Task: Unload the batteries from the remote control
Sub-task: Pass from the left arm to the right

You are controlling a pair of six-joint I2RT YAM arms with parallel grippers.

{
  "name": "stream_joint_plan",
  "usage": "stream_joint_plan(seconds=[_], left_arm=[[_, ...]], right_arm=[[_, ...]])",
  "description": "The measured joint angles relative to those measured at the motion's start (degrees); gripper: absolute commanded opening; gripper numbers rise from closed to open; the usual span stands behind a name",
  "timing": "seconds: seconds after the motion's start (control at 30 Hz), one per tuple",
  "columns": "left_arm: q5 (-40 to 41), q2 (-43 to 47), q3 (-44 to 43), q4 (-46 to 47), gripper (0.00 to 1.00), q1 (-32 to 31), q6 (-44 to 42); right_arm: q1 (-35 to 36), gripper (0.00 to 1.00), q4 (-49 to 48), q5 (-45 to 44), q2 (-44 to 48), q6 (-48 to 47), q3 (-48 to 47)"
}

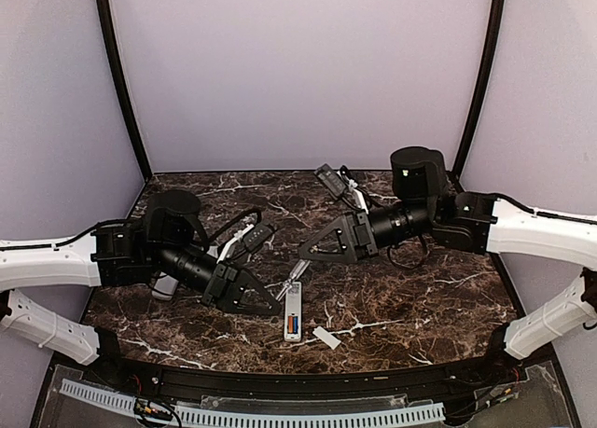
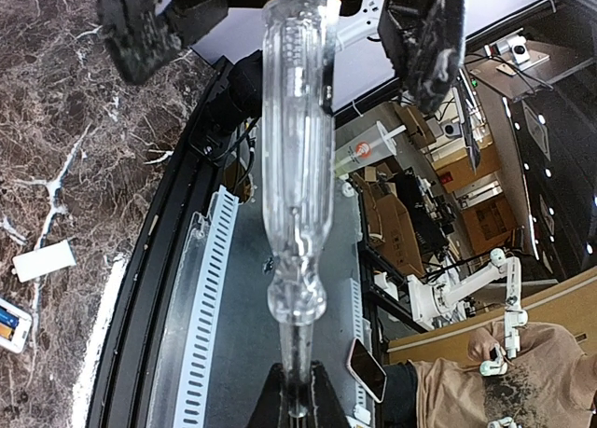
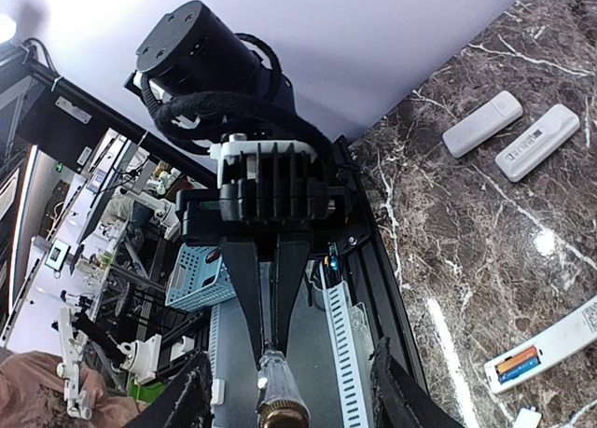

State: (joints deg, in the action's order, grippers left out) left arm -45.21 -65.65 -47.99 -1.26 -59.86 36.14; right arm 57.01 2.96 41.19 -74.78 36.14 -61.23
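Two spare white remotes [image 3: 482,123] lie side by side on the marble table [image 1: 420,288], over on my left side. Next comes my left gripper [image 2: 295,395], clamped tight on the thin metal shaft of a screwdriver [image 2: 297,167] whose clear plastic handle points away from me toward my other arm.

Just to the near side of that tool, the remote control [image 1: 293,309] lies flat on the table with its back open. The batteries [image 1: 292,326] sit in the compartment, one showing orange and one blue, neither lifted out. Whether the screwdriver's tip touches the remote I cannot tell. A small white cover [image 1: 326,338] lies loose on the marble a little to the right of the remote and apart from it.

Further right, my right gripper [image 3: 284,395] faces the left one along the tool. Its jaws stand apart on either side of the handle's brass-capped end, with a gap visible on both sides, so it has hold of nothing.
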Motion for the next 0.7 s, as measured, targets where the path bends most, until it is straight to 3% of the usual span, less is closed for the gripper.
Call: stream_joint_plan(seconds=[0.57, 0.7], left_arm=[[-0.9, -0.6, 1.3, 6.0, 0.00, 0.0, 3.5], [-1.0, -1.0, 1.3, 6.9, 0.00, 0.0, 3.8]], right_arm=[[0.3, 0.22, -3.2, 3.2, 0.2, 1.0, 1.7], [0.3, 0.10, -3.9, 3.1, 0.3, 1.5, 2.1]])
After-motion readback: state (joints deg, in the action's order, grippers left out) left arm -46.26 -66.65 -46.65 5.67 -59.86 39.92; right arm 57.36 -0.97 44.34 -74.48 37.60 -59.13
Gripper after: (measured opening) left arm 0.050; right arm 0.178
